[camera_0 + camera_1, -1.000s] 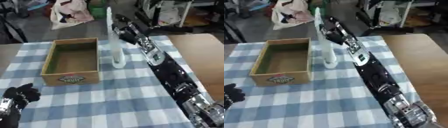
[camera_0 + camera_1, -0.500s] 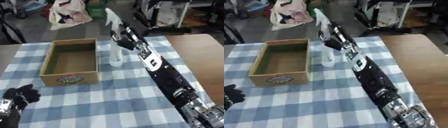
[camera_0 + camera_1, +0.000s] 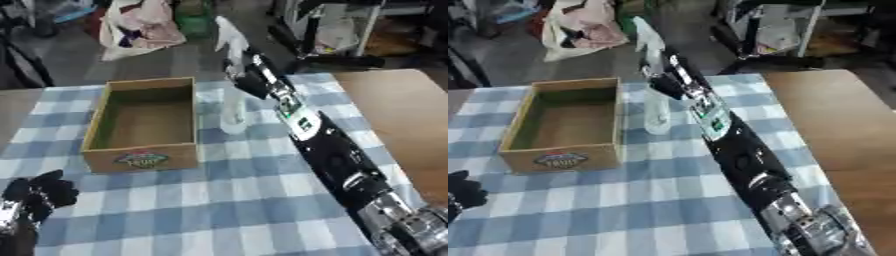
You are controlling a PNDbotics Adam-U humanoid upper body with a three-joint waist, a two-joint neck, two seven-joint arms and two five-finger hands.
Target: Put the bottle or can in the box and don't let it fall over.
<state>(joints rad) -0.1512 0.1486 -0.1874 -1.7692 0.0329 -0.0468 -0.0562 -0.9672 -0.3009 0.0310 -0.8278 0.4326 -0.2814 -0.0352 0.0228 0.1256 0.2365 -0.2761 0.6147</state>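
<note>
Beside the box, right hand round spray bottle (upright)

Even indoor light, no glare; both views soft w/ blur, dim background.

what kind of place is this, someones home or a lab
Probably a lab or workshop rather than a home. A table with a blue checked cloth holds a wooden box as a test setup; behind it, metal shelving and a bag stuffed with cloth stand on a bare grey floor.
</note>
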